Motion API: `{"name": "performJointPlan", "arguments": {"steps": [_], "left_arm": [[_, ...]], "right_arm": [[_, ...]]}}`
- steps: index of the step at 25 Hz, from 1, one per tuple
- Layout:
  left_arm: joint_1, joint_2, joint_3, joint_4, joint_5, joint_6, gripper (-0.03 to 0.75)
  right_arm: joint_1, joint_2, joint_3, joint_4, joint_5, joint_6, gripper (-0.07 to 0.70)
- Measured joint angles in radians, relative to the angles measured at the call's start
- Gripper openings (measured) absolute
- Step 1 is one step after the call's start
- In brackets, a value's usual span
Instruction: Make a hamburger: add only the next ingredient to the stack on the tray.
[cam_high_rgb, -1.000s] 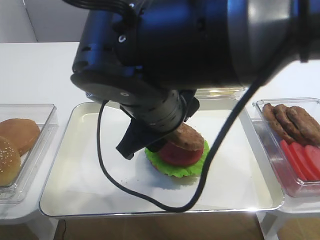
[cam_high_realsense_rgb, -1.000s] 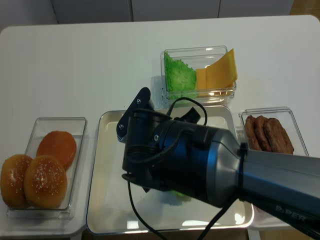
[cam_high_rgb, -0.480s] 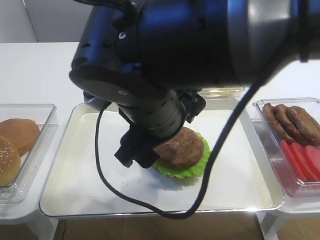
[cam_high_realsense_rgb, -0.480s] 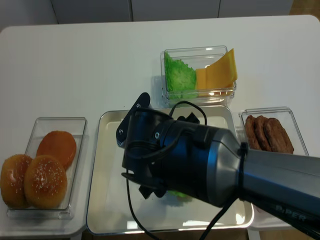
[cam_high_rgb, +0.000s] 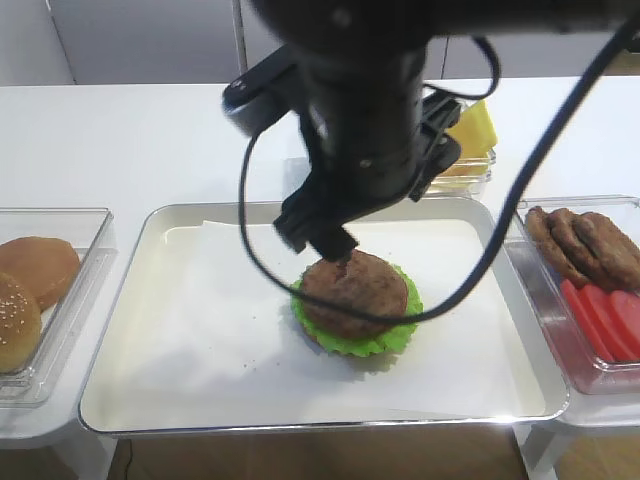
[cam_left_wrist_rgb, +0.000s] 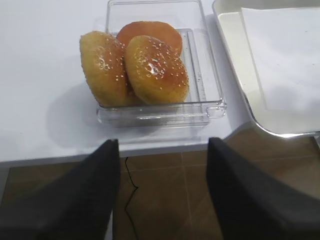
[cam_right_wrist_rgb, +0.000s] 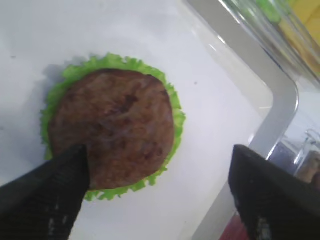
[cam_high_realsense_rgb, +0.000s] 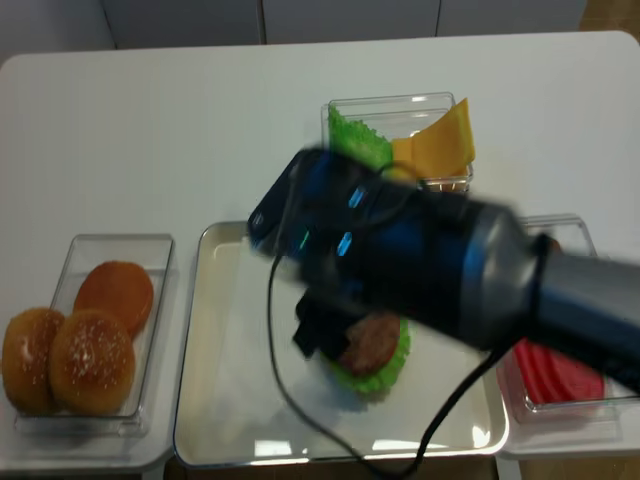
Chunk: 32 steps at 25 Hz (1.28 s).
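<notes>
The brown meat patty (cam_high_rgb: 355, 290) lies flat on top of the stack, with ruffled green lettuce (cam_high_rgb: 358, 340) showing all round its edge. Any tomato slice is hidden under the patty. The stack sits right of the middle of the silver tray (cam_high_rgb: 125, 290) on its white paper. My right gripper (cam_right_wrist_rgb: 160, 200) hangs open above the patty (cam_right_wrist_rgb: 112, 132), clear of it, with nothing between its fingers (cam_high_rgb: 325, 235). My left gripper (cam_left_wrist_rgb: 162, 195) is open and empty, off the table's front edge, over the floor near the bun box.
A clear box of buns (cam_left_wrist_rgb: 150, 65) stands left of the tray. A clear box with more patties (cam_high_rgb: 585, 245) and red tomato slices (cam_high_rgb: 610, 320) stands to its right. A box with lettuce and yellow cheese (cam_high_realsense_rgb: 400, 145) is behind the tray.
My right gripper opened and let the patty go; it now lies flat on the stack. The gripper then rose and drew back. The left gripper shows only now.
</notes>
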Motion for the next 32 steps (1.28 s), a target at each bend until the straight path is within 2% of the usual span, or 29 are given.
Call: {"name": "performJointPlan", "arguments": {"steps": [3,5,9,14,17,21,24,32], "left_arm": [[0.0,0.0,0.0,0.0,0.0,0.0,0.409],[0.0,0.0,0.0,0.0,0.0,0.0,0.409],[0.0,0.0,0.0,0.0,0.0,0.0,0.409],[0.0,0.0,0.0,0.0,0.0,0.0,0.409],[0.0,0.0,0.0,0.0,0.0,0.0,0.409],[0.0,0.0,0.0,0.0,0.0,0.0,0.409],[0.0,0.0,0.0,0.0,0.0,0.0,0.409],[0.0,0.0,0.0,0.0,0.0,0.0,0.409]], "right_arm": [[-0.122,-0.053,-0.005,0.111,0.002,-0.069,0.68],[-0.234,-0.084,-0.005,0.209,0.002,-0.119,0.665],[-0.424,-0.125,-0.007,0.345,0.006,-0.199,0.61],[-0.629,-0.169,-0.007,0.457,0.021,-0.272,0.498],[-0.724,-0.196,0.0,0.477,0.023,-0.281,0.47],[-0.796,-0.281,0.066,0.478,0.025,-0.286,0.463],[-0.824,-0.376,0.156,0.47,0.025,-0.288,0.461],[-0.832,-0.686,0.388,0.457,0.032,-0.289,0.458]]}}
